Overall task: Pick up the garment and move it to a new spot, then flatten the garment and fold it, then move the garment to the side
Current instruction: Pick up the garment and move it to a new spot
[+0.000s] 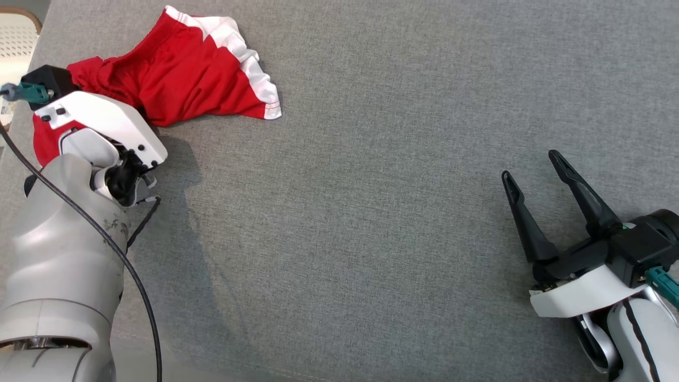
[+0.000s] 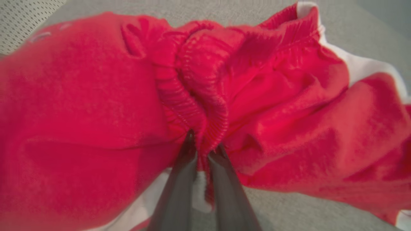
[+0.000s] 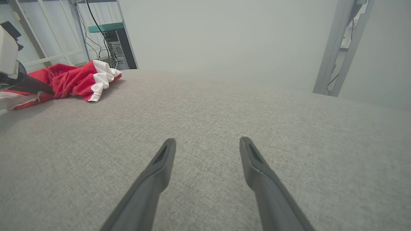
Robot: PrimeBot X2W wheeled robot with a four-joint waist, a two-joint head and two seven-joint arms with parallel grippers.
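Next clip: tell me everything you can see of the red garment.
The garment is soft-looking red cloth with white panels along one edge and a ribbed, gathered band. It lies crumpled and unflattened at the far left of the grey fabric surface, with part of it hidden behind the left arm in the head view. The left gripper is shut on a fold of the ribbed band, and the cloth bunches up around its fingers.

The crumpled red fabric garment point(image 1: 180, 79) has white edge panels and a ribbed red waistband point(image 2: 192, 96), the woven cloth surface point(image 1: 371, 228) beneath it is plain heathered grey, and the right gripper point(image 1: 530, 164), well apart from it, has black fingers point(image 1: 583, 196).
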